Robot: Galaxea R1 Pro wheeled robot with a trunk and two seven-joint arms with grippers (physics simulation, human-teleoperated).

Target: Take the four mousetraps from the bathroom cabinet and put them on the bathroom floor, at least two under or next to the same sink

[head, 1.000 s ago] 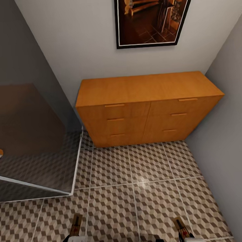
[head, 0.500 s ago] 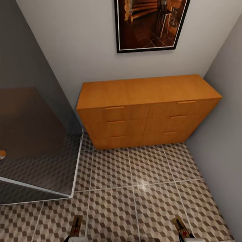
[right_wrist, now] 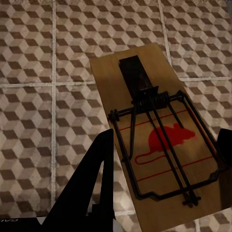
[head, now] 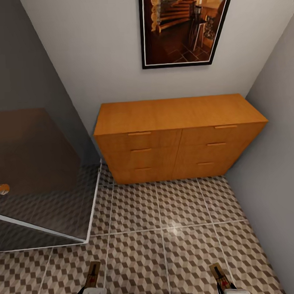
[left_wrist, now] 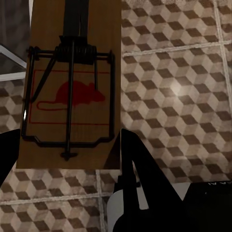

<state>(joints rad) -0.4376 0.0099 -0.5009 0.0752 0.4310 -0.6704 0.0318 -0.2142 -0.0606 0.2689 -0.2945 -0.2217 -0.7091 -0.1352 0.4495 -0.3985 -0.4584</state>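
Head view: the cabinet (head: 176, 137) stands mid-frame, drawers shut; each claw at the bottom edge carries a mousetrap, left (head: 92, 274) and right (head: 219, 276), above the bathroom floor (head: 168, 232)

Left wrist view: the left claw (left_wrist: 63, 159) is clamped on its mousetrap (left_wrist: 72, 87), held flat, likely ready to set down

Right wrist view: the right claw (right_wrist: 164, 169) likewise grips its mousetrap (right_wrist: 154, 140)

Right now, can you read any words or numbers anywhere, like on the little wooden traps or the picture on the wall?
Only the letters GAL can be read, on the right gripper.
Left flat brown wooden mousetrap: a red mouse picture in a red outline, no text.
Right flat brown wooden mousetrap: the same red mouse, no text.
Black-framed wall picture: no writing visible.
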